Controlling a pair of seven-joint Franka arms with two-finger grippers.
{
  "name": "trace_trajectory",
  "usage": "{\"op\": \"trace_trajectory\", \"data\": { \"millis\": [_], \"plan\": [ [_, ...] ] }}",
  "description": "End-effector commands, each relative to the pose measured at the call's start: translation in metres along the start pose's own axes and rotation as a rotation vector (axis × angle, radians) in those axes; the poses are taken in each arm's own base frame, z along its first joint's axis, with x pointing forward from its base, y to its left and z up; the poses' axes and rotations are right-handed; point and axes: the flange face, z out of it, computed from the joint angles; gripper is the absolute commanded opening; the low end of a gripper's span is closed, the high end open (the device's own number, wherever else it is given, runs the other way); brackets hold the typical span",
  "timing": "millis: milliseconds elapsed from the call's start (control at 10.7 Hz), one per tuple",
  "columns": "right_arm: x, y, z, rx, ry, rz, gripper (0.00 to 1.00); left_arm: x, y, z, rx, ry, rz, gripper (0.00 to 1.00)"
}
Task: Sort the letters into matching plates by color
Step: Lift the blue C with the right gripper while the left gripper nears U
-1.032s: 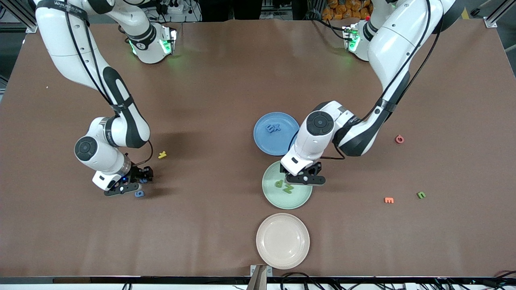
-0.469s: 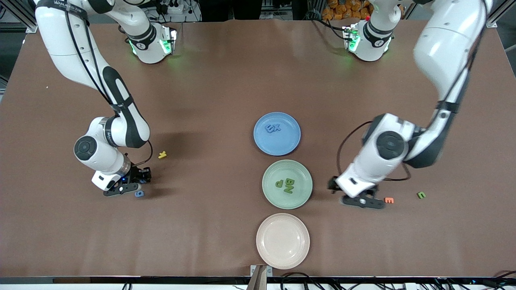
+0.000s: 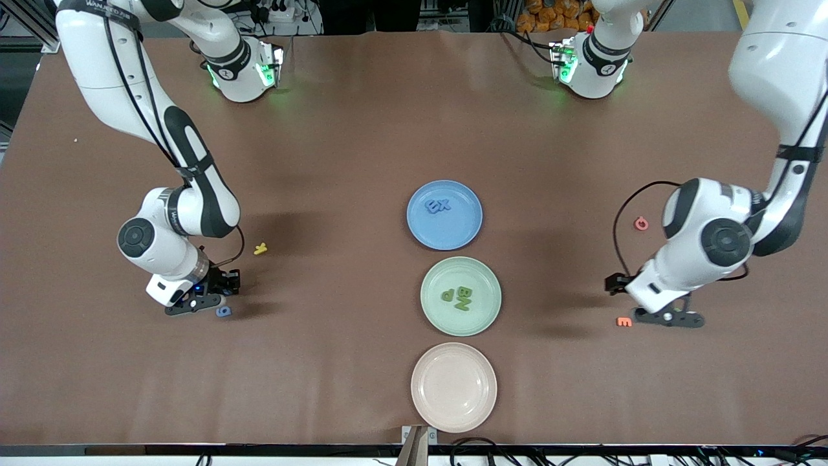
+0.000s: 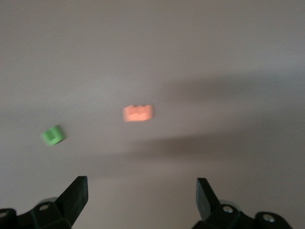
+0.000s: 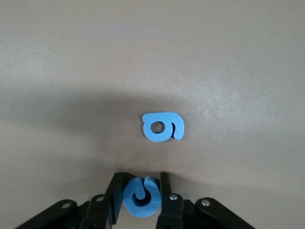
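The brown counter (image 3: 362,129) carries three plates in a row: a blue plate (image 3: 467,230) holding two blue letters, a mint green plate (image 3: 435,309) holding three green ones, and an empty beige-pink plate (image 3: 453,414) nearest the front camera. The right gripper (image 5: 141,199) sits low toward the right arm's end of the counter, its jaws closed on a blue letter (image 5: 141,196), with a second blue letter (image 5: 163,127) lying just beside it. To do this step well, it should lift straight up so the neighbour is not dragged, then release low over the blue plate. The left gripper (image 4: 142,200) hangs with jaws spread wide near an orange letter (image 4: 138,113) and the last loose green letter (image 4: 52,135), its likely target.
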Motion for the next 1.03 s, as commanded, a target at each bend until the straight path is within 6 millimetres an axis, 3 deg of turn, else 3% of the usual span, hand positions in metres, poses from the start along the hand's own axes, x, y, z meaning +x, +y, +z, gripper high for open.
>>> {"op": "trace_trajectory", "data": {
  "millis": [0, 281, 469, 844, 938],
  "plan": [
    [-0.006, -0.005, 0.006, 0.005, -0.004, -0.013, 0.35, -0.049, -0.068, 0.024, -0.037, 0.058, -0.098, 1.0],
    [-0.005, -0.005, 0.006, 0.005, -0.004, -0.013, 0.31, -0.058, -0.096, 0.036, -0.032, 0.038, -0.204, 1.0],
    [-0.005, -0.006, 0.004, 0.006, -0.01, -0.014, 0.28, -0.055, -0.134, 0.064, -0.016, 0.03, -0.263, 0.99],
    [-0.002, -0.007, -0.004, 0.01, -0.006, 0.003, 0.28, -0.055, -0.14, 0.086, -0.02, 0.091, -0.253, 0.98],
    [-0.002, -0.007, -0.005, 0.011, -0.008, 0.003, 0.27, -0.058, -0.146, 0.1, -0.01, 0.134, -0.226, 0.97]
  ]
}}
